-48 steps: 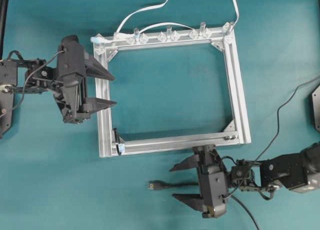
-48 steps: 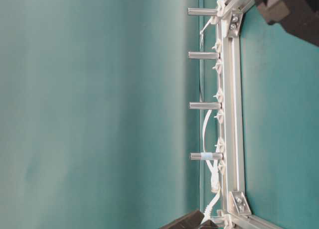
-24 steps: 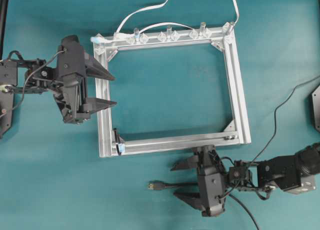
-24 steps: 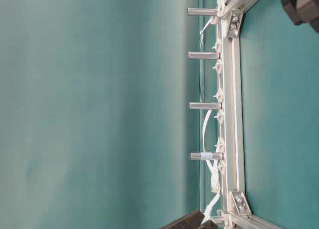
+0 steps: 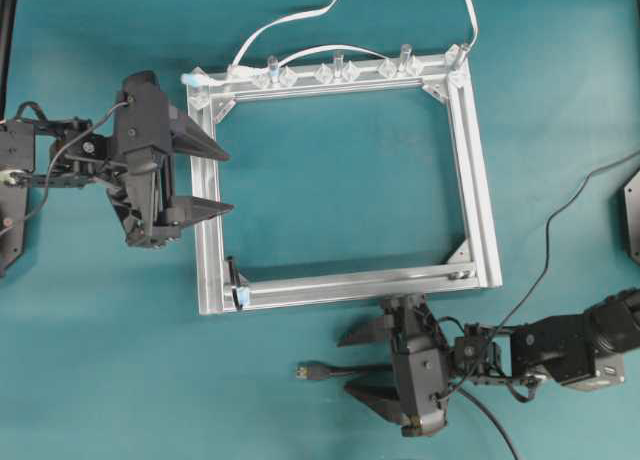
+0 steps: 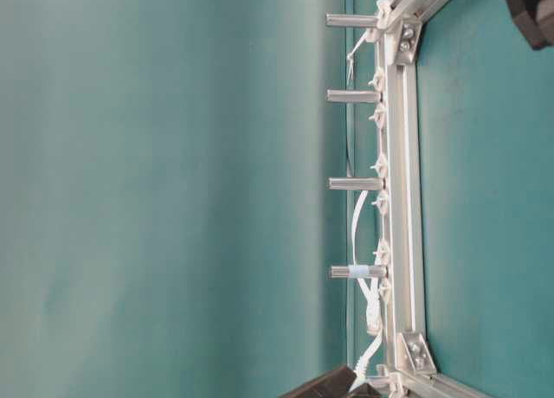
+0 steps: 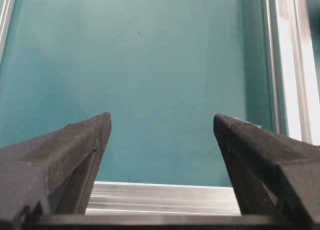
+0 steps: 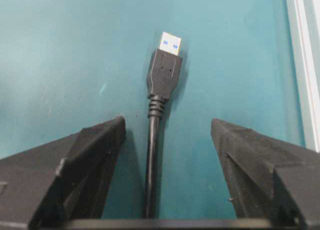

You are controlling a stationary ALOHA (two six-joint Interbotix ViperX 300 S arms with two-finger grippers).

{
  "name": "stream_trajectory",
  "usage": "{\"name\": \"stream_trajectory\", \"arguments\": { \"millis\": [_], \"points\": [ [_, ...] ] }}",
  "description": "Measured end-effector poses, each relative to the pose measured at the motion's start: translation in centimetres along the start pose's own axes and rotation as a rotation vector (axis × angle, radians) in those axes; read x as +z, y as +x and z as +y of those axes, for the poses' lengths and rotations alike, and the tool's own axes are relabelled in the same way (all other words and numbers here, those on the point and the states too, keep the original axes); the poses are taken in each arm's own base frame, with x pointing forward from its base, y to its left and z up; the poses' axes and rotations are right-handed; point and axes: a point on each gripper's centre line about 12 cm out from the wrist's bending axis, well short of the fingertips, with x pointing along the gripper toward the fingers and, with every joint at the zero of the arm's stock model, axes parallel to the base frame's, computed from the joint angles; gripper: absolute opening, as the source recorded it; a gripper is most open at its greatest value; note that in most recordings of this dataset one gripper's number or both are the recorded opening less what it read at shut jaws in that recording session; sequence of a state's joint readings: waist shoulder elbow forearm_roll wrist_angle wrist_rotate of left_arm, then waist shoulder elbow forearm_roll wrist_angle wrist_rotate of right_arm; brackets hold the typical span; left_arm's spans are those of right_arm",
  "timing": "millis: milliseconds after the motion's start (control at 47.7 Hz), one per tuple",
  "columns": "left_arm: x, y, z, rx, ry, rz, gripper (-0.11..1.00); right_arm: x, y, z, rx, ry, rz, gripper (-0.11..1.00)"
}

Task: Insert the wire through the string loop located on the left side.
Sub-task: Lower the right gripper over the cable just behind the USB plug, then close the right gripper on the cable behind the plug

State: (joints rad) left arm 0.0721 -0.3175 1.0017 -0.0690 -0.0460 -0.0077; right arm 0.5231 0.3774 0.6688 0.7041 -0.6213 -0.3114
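Low in the frame, your right claw (image 5: 352, 364) straddles the wire (image 8: 152, 155), spread apart. Clamp off-centre and the plug twists. Left claw (image 5: 217, 182) gapes empty.

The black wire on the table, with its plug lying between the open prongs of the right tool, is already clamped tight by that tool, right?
Not clamped. The right wrist view shows the right tool open, its prongs standing apart on either side of the wire, touching neither it nor the plug. The wire lies loose on the table.

Brushed aluminium frame (image 5: 470, 160), matt teal table (image 5: 340, 180), matt black plastic wire (image 8: 164, 72) plug
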Motion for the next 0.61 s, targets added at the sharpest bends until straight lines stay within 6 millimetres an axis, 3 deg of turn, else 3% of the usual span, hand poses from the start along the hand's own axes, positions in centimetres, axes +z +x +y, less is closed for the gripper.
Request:
{"name": "stream_trajectory", "arguments": {
  "millis": [126,356,608],
  "points": [
    [0.02,0.00,0.00,0.000,0.002,-0.002,0.85,-0.18,0.04,0.07,0.005,0.000,0.015,0.68],
    [0.00,0.00,0.00,0.000,0.000,0.000,0.85,-0.64,0.04,0.66,0.031,-0.002,0.065,0.09],
    [0.00,0.00,0.00,0.000,0.000,0.000,0.85,-0.70,0.05,0.91,0.048,0.002,0.098,0.07]
  ]
}}
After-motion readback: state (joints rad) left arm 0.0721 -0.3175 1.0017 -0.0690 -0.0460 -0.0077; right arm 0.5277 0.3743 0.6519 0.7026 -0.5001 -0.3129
